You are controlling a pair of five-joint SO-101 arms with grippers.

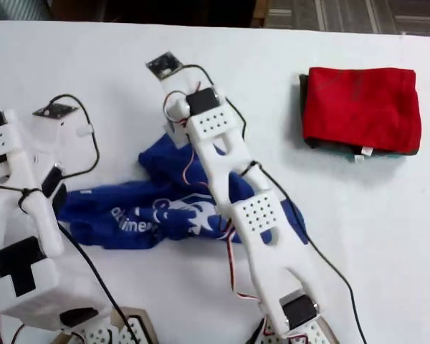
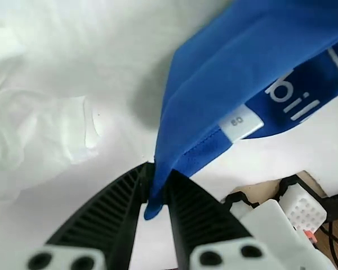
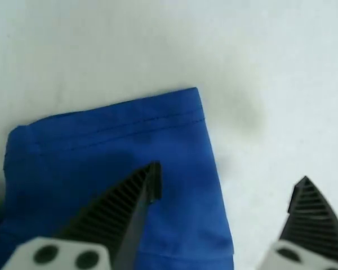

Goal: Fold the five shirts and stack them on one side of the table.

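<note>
Well apart from the blue shirt (image 1: 150,215), to its right and farther back on the white tabletop (image 1: 93,57), sits the finished pile: a red shirt (image 1: 362,107) folded into a neat rectangle on top of darker folded cloth (image 1: 305,107). How many shirts lie under the red one cannot be counted from the thin edges that show, so I judge at least two of the five to be done and stacked, possibly more.

The blue shirt is the piece in hand, and it is not yet folded. It lies bunched and twisted in a long, uneven shape, with its print showing and no clean edges lined up.

At one end of the blue shirt, the left hand (image 2: 159,171) is closed tight on a narrow bit of the fabric's edge, near the sewn-in label (image 2: 241,124), and the cloth rises slightly from it. At the shirt's other end, the right hand (image 3: 230,175) is spread wide and holds nothing, with one finger over a flat, hemmed corner of the blue cloth and the other over bare tabletop just beside it.

What is left, as I read it: spread the blue shirt flat, fold it, and carry it onto the red-topped pile.
</note>
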